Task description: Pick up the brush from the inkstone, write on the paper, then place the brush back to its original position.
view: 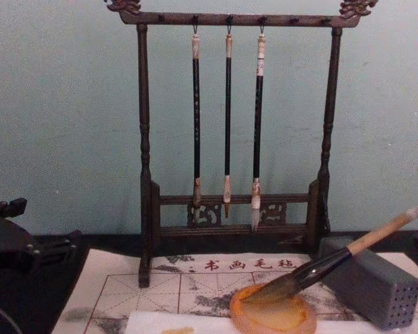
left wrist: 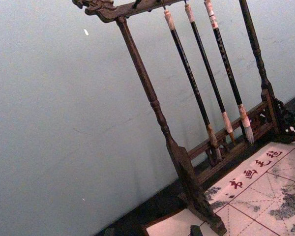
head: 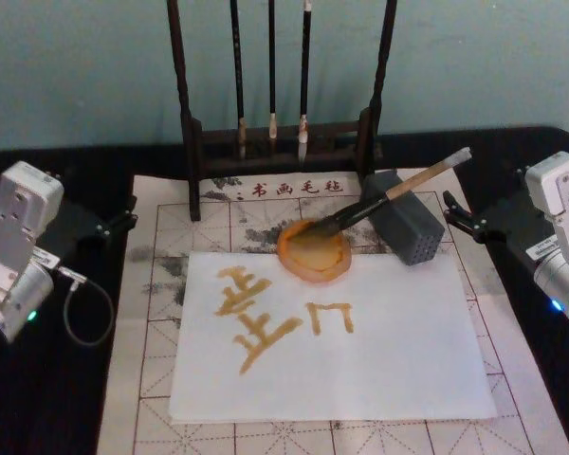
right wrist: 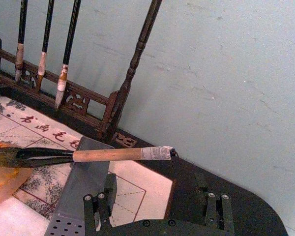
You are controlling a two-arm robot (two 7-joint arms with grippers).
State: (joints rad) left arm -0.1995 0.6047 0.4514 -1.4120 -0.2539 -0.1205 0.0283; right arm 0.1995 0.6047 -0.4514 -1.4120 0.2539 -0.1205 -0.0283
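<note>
The brush lies at a slant. Its dark bristles rest in the round amber inkstone and its tan handle is propped on a grey perforated block, with the whitish end pointing toward my right side. The inkstone sits at the top edge of the white paper, which carries amber strokes on its left half. Paper, dish and block lie on a gridded felt mat over the dark tabletop. A wooden stand with three thin hanging brushes is behind them.

My right gripper sits just beyond the handle's end with its jaws spread, holding nothing. My left gripper waits at the mat's left edge, well apart from the work; it is open.

I judge the writing done and the brush returned. To finish well, I would draw the right arm straight back and keep it clear of the overhanging handle, since a nudge could roll the brush off the block.
</note>
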